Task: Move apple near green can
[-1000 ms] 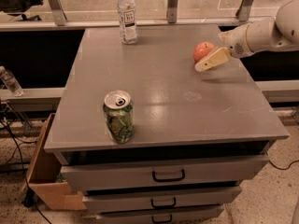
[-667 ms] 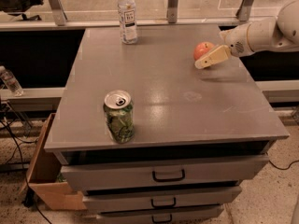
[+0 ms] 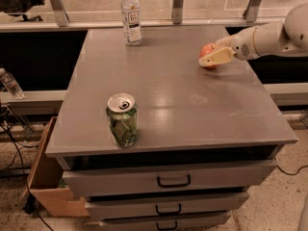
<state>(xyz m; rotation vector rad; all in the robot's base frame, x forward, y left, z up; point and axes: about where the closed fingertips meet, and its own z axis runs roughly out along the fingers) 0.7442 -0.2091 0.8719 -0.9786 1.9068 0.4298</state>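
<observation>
Apple (image 3: pixel 207 50): on the table (image 3: pixel 192 110), at its far right as we view it, close to the right edge and well apart from the can.
Can (image 3: pixel 122 120): upright near the table's front left edge.
Hand (image 3: pixel 215 58): low at the apple, lying across its near side, touching it or just beside it. The hand is still more than half open and closing, but we cannot tell whether it has hold of the apple.
Risk, grip: if the hand lifts without a sure hold, we judge the round apple could slip out and roll. The right edge is close enough for it to drop off.
Risk, push: a nudge instead of a grasp could send it rolling across the smooth table with no steering.
Risk, arrival: the can sits near the front edge, so coming in low or fast could knock it over or off. We would set the apple down on the can's inboard side.
Risk, bottle (image 3: pixel 131 16): it stands at the far edge, well apart from the straight path, so it is a small worry.
Apple's heading: round, with no long axis to speak of. Its stem end is hidden, so we cannot say which way it points.
Can's axis: vertical, silver top and tab facing up.
</observation>
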